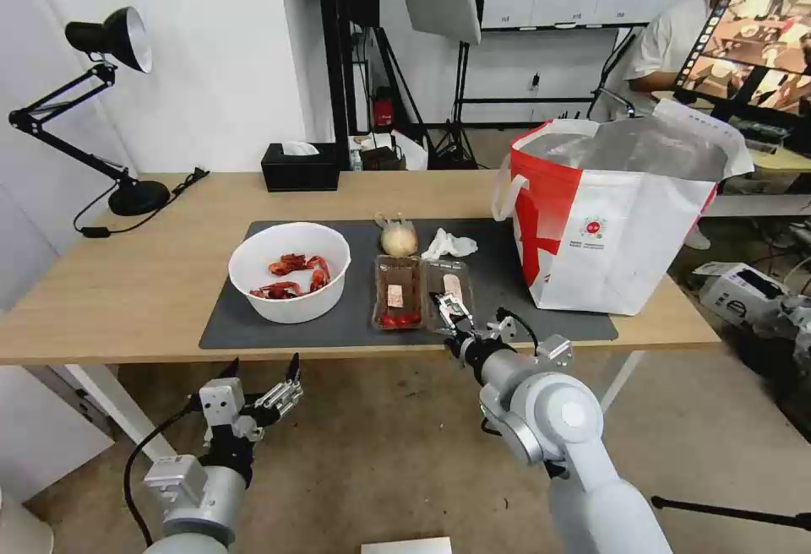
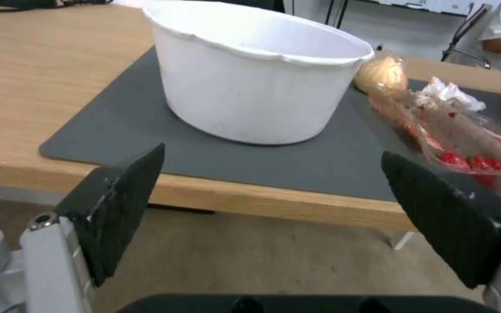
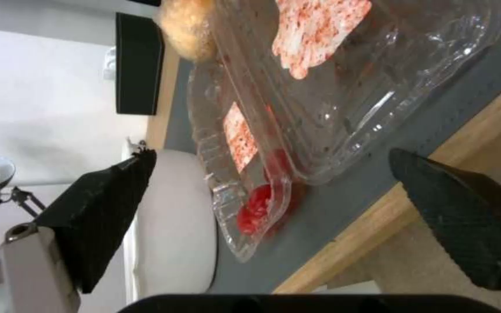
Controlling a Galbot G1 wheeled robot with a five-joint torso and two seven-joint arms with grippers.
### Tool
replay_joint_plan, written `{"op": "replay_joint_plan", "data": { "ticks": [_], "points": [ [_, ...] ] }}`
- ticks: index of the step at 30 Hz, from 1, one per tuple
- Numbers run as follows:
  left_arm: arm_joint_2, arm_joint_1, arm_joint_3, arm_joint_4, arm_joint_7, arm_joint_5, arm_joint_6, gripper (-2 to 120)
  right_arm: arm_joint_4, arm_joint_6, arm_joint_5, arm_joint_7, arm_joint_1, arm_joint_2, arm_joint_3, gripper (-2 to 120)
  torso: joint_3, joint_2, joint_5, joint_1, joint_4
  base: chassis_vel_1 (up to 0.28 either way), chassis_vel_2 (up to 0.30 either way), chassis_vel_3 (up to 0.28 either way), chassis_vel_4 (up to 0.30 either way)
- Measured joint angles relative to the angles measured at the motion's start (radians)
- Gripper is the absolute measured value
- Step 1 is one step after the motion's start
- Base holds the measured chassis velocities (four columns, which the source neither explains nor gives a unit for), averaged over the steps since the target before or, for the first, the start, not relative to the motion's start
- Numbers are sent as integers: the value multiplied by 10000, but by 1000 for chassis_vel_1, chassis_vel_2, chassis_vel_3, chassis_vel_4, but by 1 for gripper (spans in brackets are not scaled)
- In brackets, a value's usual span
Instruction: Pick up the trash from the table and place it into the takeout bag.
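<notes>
1. On the table, the grey mat carries a white bowl of red shells at 9 o'clock, two clear trays at centre, and a beige bundle and a tissue at 12 o'clock of the trays.
2. The takeout bag stands open at 3 o'clock; a black tissue box and a desk lamp sit toward the table's far side.
3. The right gripper is spread wide over the right-hand tray's near edge, grasping nothing.
4. The left gripper hangs released below the table edge, at the bowl's 6 o'clock.
5. The bag's far side is cut off by its foil flap.
</notes>
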Motion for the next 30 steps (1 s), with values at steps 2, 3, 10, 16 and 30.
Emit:
{"op": "replay_joint_plan", "data": {
  "ticks": [2, 3, 10, 16, 30],
  "points": [
    [7, -25, -1, 17, 0, -1, 0, 100, -49, 0, -14, -6, 23, 21, 4, 100, 0, 0, 1, 0, 0, 0, 0, 0, 0],
    [11, -34, -1, 23, 0, -2, 0, 100, -78, 3, -19, -13, 42, 35, 11, 100, 0, 0, 0, 0, 0, 0, 0, 0, 0],
    [45, -56, -3, 47, -3, -13, -6, 100, -204, 49, -46, -43, 183, 98, 60, 100, 0, -1, 1, 0, 0, 0, 0, 0, 0],
    [48, -46, -12, 46, -4, -18, -16, 100, -276, 96, -127, -68, 213, 139, 73, 100, 0, 0, 1, 0, 1, 0, 0, 0, 0],
    [30, 116, -130, -132, -17, -56, -73, 100, -100, 451, -1753, -2212, 309, -289, 106, 100, 0, 0, 1, 0, 0, 0, 0, 0, 0]
  ]
}}
